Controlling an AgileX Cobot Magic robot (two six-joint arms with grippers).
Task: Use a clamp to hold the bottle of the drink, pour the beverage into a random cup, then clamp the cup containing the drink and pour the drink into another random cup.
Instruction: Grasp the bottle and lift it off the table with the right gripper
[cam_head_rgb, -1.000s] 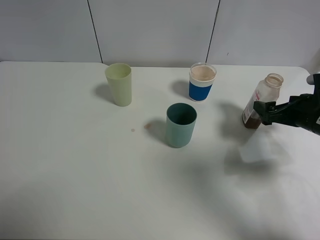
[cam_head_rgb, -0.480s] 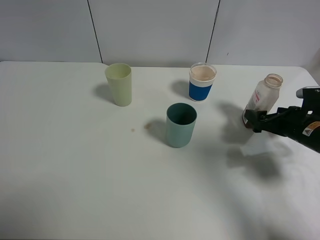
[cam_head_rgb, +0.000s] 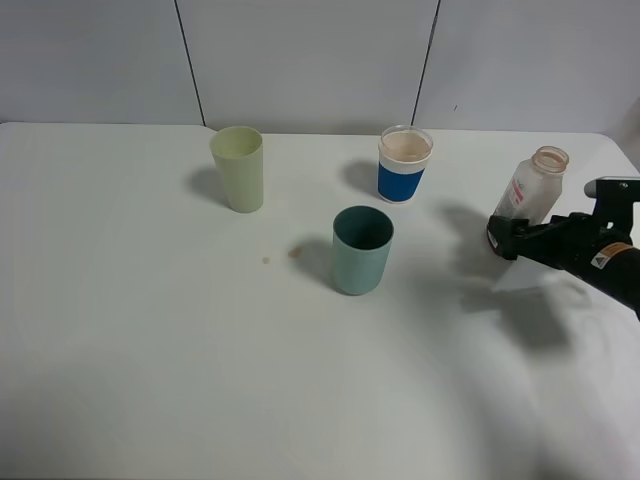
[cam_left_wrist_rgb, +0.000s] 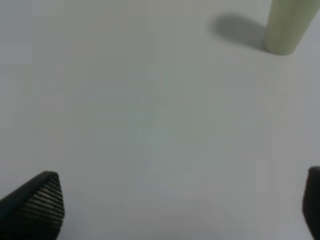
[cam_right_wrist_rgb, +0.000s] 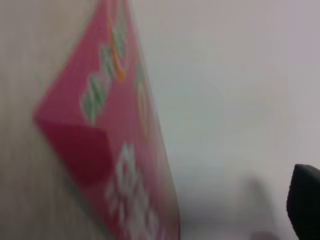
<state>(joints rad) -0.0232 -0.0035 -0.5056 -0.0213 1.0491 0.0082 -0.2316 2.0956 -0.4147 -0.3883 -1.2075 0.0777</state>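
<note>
The right gripper (cam_head_rgb: 505, 238) has its jaws spread wide around the bottle (cam_head_rgb: 534, 186) near the right edge of the tabletop (cam_head_rgb: 150, 360), so one bump could knock it over.

High overview — right wrist close on bottle (cam_right_wrist_rgb: 75, 125)

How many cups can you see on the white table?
3. A pale yellow-green plastic tumbler stands at the back left, a clear cup with a blue band at the back farther right, and a teal-green plastic tumbler nearer the front, between them. None looks hidden.
</note>
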